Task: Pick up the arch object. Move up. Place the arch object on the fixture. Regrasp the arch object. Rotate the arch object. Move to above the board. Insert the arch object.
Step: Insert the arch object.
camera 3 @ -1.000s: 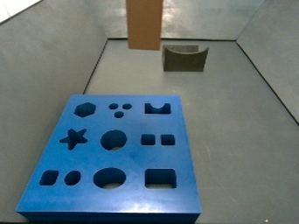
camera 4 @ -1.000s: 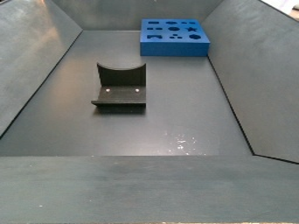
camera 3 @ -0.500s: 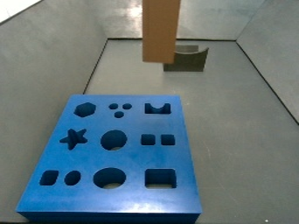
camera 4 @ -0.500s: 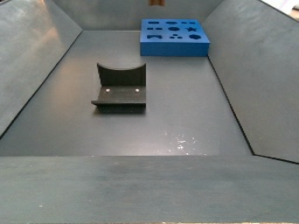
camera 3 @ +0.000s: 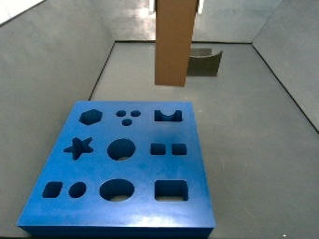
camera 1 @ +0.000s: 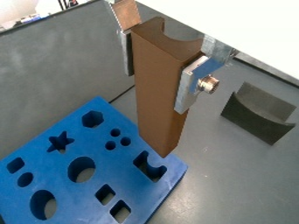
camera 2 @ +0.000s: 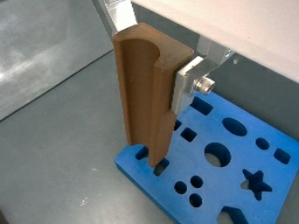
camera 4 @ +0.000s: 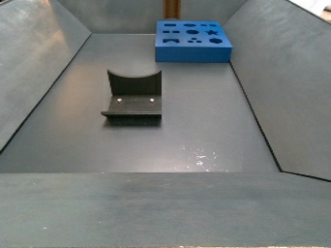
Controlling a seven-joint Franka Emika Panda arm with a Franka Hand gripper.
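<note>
A robotics lab test cell: a bare grey bin with sloped metal walls (camera 4: 45, 87) closes in a plain floor. At twelve o'clock in a side view lies a blue board (camera 4: 195, 41) of shaped cutouts; a dark fixture (camera 4: 134, 95) stands mid-floor. The gripper (camera 1: 162, 54) hangs above the board, clamping an upright arch object (camera 1: 156, 87).

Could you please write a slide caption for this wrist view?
Gripper holds the arch object upright above the board.

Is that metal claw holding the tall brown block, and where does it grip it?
Yes. The gripper holds the arch object upright near its upper end, fingers on opposite sides, above the board.
</note>
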